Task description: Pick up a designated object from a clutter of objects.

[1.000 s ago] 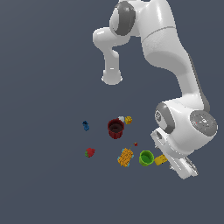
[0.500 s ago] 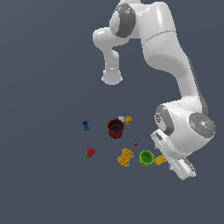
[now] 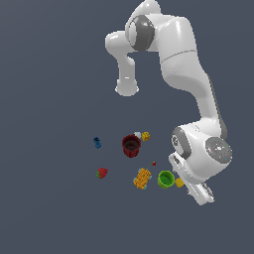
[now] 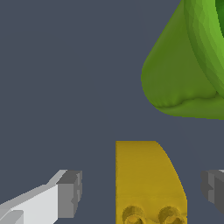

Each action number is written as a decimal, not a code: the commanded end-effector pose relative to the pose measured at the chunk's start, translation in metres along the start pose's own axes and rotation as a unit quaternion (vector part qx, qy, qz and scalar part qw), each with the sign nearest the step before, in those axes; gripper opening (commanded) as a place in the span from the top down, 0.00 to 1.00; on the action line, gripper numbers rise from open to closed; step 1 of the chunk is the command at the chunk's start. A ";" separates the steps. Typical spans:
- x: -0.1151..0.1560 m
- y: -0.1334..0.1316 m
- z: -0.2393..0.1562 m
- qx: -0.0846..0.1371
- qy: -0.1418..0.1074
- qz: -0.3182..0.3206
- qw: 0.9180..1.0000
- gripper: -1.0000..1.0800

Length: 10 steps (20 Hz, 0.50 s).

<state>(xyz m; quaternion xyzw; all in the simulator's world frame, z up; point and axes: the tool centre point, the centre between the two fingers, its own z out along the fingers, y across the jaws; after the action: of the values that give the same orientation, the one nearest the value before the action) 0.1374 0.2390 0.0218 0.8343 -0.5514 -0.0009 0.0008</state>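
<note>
The designated object (image 4: 146,179) is a small plain-yellow blocky piece lying on the grey floor, seen in the exterior view as a yellow bit (image 3: 179,183) beside the lime green cup (image 3: 165,179). My gripper (image 4: 140,192) is open and low over it, one grey fingertip (image 4: 70,192) on each side with a gap between pads and block. The green cup (image 4: 188,65) looms close beyond the piece. In the exterior view the fingertips poke out at the hand's left edge.
The clutter lies to the exterior view's left of the hand: an orange-yellow speckled block (image 3: 142,178), a dark red cup (image 3: 131,146), a tiny yellow-orange cube (image 3: 146,136), a tiny red bit (image 3: 154,163), a red strawberry (image 3: 102,173) and a blue piece (image 3: 97,143).
</note>
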 end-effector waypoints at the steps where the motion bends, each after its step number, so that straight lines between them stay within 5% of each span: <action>1: 0.000 -0.002 0.000 0.001 0.000 0.000 1.000 0.04; 2: 0.000 -0.002 0.000 0.001 0.000 0.000 1.000 0.04; 3: 0.000 -0.002 0.000 0.001 0.000 0.000 1.000 1.00; 10: 0.000 -0.002 0.000 0.001 0.000 0.000 1.000 1.00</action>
<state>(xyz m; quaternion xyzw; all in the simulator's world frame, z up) 0.1389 0.2394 0.0216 0.8342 -0.5514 -0.0004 0.0001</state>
